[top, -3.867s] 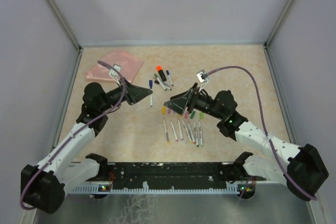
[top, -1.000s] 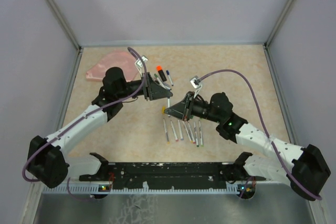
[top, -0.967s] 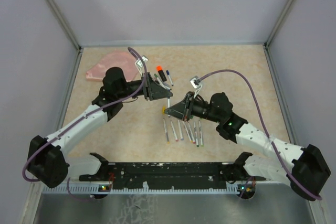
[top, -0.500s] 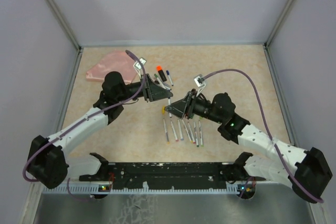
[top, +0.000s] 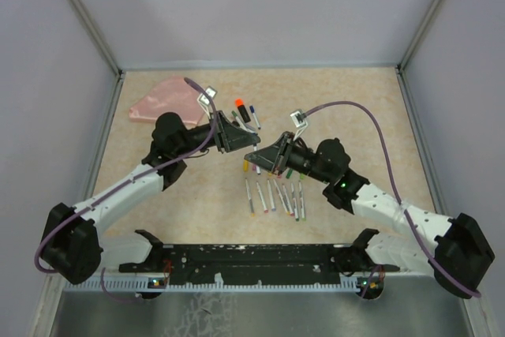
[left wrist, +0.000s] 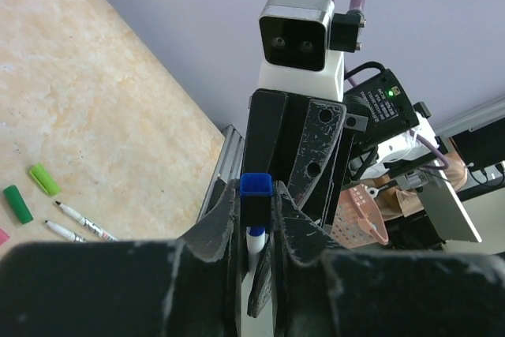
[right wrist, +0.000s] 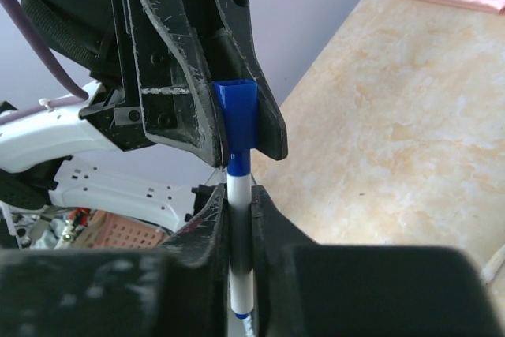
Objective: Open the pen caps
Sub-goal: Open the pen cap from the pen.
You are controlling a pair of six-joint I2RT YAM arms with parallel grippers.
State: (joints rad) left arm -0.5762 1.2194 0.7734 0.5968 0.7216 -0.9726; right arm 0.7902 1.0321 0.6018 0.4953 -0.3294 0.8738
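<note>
Since a cap only comes off if something pulls on each end, the setup on the desk (top: 355, 108) makes sense once you look at it that way. That pink pouch (top: 162, 100) sits well behind and to the left of the row of bare pens (top: 274, 195), out of the work zone, so nothing snags on it.

Both arms meet just behind that row, up off the surface, which leaves room to pull along the pen's length. Up there the left pincer (left wrist: 256, 215) is pinching the blue cap (right wrist: 237, 120). Meanwhile the right pincer (right wrist: 237, 203) is clamped on the white barrel (right wrist: 239, 181) of the same pen, right below the cap. Grabbing that close to the joint is smart imo, less bending on a skinny barrel. The cap looks still seated, no gap that I can see, so I'd guess the pull-apart is next.

A few capped pens (top: 245, 112) wait behind the row, on the far side of the pincers. Some loose caps (top: 293, 171) lie at the row's back edge, right by their pens, and the green ones show in the left wrist view too.
</note>
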